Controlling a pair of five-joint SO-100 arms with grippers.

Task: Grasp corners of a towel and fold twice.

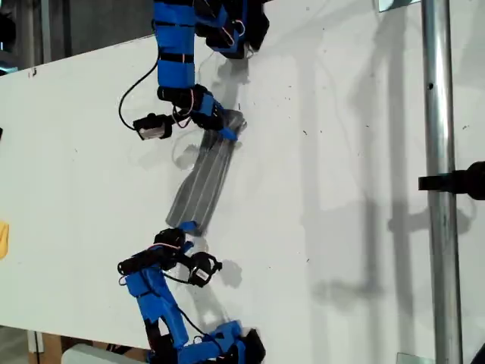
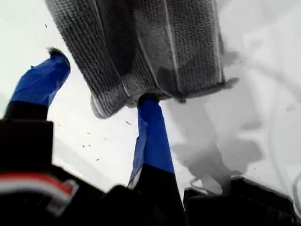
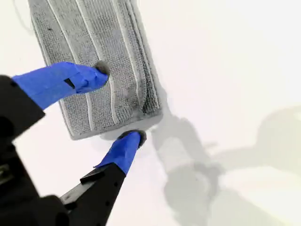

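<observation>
While the grey striped towel [image 1: 203,182] lies folded into a narrow strip at the middle of the white table [image 1: 341,189], we have a gripper at each short end. My first gripper [image 2: 101,80] has its jaws spread, one fingertip under the hem. My second gripper [image 3: 117,103] is spread too, straddling the other end's edge. Bare table surrounds the strip

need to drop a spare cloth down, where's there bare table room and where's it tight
Bare table lies between the towel and the metal pole, and also toward the exterior view's left edge. It is crowded along the towel, with a gripper at each end.
</observation>
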